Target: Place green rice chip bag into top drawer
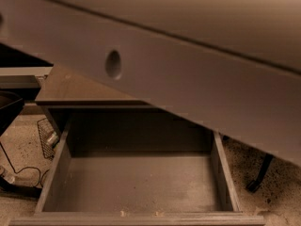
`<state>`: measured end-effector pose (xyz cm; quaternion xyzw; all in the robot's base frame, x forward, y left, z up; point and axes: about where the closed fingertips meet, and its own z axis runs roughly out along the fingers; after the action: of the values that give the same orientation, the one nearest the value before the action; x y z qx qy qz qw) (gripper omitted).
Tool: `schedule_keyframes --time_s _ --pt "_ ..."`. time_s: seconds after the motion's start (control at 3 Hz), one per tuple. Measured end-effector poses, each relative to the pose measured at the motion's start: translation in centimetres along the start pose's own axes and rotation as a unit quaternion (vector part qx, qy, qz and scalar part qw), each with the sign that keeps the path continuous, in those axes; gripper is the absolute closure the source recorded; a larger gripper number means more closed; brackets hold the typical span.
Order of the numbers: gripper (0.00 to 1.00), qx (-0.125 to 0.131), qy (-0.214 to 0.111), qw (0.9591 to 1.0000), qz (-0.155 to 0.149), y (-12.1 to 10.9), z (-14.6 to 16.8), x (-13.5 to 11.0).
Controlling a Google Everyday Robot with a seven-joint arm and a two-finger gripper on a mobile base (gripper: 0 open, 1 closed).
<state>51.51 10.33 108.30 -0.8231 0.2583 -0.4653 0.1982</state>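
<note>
Green rice chip bag and gripper are both out of sight, so I cannot tell where the bag is or how the gripper stands. The robot's pale arm slants across close in front. Beneath it the top drawer is pulled out, its flat bottom showing. Behind, a corner of the worktop shows, with a wire basket on the floor beside it.

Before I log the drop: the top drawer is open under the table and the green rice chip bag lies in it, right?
No. In the camera view the top drawer is open under the table, but its floor is bare. The arm fills the upper frame; the green rice chip bag and gripper are out of view.
</note>
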Motion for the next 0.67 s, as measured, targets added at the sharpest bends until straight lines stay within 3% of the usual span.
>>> schedule_keyframes --time_s 0.33,0.67 --pt "1.00 0.003 -0.021 0.9988 0.045 1.6 1.8 0.6" --pt "1.00 -0.038 -0.069 0.9841 0.159 9.2 7.3 0.5"
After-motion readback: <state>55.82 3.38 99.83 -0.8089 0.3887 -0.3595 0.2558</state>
